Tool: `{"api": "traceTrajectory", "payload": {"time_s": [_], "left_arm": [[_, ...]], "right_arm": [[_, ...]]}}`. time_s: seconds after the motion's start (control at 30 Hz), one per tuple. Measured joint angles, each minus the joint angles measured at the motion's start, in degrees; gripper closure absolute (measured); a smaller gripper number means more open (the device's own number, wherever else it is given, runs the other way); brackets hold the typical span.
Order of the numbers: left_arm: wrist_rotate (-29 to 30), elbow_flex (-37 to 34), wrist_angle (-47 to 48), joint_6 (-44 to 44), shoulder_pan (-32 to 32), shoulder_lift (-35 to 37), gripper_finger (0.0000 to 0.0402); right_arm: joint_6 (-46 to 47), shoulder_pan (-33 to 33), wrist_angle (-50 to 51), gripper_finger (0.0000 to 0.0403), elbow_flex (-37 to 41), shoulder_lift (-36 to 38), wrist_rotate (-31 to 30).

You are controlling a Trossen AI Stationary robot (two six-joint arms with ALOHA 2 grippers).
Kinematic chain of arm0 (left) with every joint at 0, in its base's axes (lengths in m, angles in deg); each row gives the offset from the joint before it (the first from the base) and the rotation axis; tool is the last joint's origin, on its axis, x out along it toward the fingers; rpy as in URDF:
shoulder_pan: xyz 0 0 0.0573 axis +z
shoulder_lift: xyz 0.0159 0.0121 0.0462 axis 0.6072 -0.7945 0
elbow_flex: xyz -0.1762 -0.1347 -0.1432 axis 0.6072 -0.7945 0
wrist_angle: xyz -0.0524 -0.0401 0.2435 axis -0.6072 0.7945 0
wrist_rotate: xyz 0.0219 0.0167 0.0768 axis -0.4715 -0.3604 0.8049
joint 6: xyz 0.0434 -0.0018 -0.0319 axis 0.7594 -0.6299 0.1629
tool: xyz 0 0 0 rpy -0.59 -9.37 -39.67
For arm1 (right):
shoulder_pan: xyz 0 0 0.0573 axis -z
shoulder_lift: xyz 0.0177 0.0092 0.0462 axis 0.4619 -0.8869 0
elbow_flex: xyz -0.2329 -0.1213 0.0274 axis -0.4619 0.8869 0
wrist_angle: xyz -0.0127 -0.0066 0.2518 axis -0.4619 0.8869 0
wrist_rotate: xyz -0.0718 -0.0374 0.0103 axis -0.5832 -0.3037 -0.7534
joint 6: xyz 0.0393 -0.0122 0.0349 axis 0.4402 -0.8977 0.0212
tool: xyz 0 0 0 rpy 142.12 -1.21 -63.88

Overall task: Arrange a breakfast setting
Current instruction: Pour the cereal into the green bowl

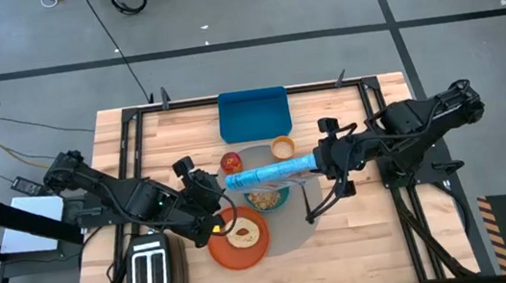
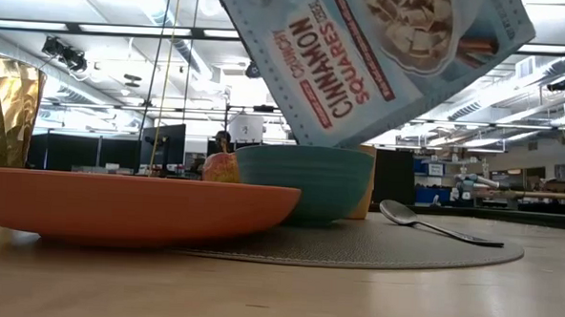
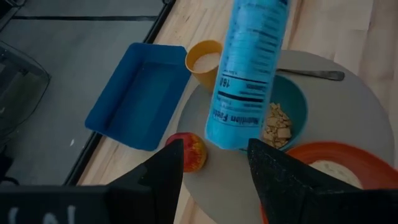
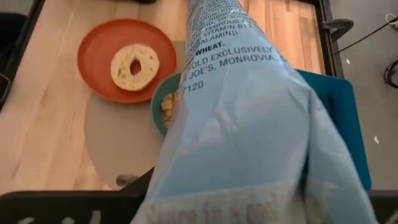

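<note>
My right gripper (image 1: 319, 161) is shut on the blue cereal bag (image 1: 271, 172), which lies slanted above the teal bowl (image 1: 266, 198); the bowl has cereal in it (image 3: 277, 127). The bowl, the red apple (image 1: 232, 161), the orange-yellow cup (image 1: 282, 147) and the metal spoon (image 2: 433, 222) stand on the round grey mat (image 1: 294, 221). The orange plate (image 1: 239, 239) with the round bread (image 4: 134, 67) sits at the mat's near left edge. My left gripper (image 3: 214, 180) is open and empty, near the apple (image 3: 189, 151), left of the bowl. My right gripper holds the cereal bag by its crimped end (image 4: 249, 202), coming from the table's right; the bag itself hides the fingers. The bag is lifted clear and tilted, its other end (image 2: 308, 131) lowest, just above the bowl's rim (image 2: 307, 152).
A blue rectangular tray (image 1: 253, 112) lies at the table's far edge behind the mat. A two-slot toaster (image 1: 151, 280) stands at the near left corner. There is bare wood at the near right of the table (image 1: 362, 244).
</note>
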Motion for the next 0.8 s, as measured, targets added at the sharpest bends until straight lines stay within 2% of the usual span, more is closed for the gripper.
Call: {"api": "traceTrajectory", "payload": {"time_s": [0.27,0.53,0.67,0.8], "left_arm": [[0.0,0.0,0.0,-0.1,-0.9,0.0,0.0214],[0.1,0.0,0.0,-1.8,-5.3,0.0,0.0214],[2.0,0.0,-0.4,-2.9,-7.9,0.0,0.0214],[2.3,0.0,-1.3,-3.0,-9.7,0.0,0.0214]], "right_arm": [[0.5,0.2,2.2,0.0271,0.0,2.2,0.0],[1.5,-0.7,1.1,0.0271,0.7,5.3,0.0],[2.0,-0.6,0.3,0.0271,5.6,7.9,0.0],[2.0,-0.5,-4.9,0.0271,13.1,12.4,0.0]]}}
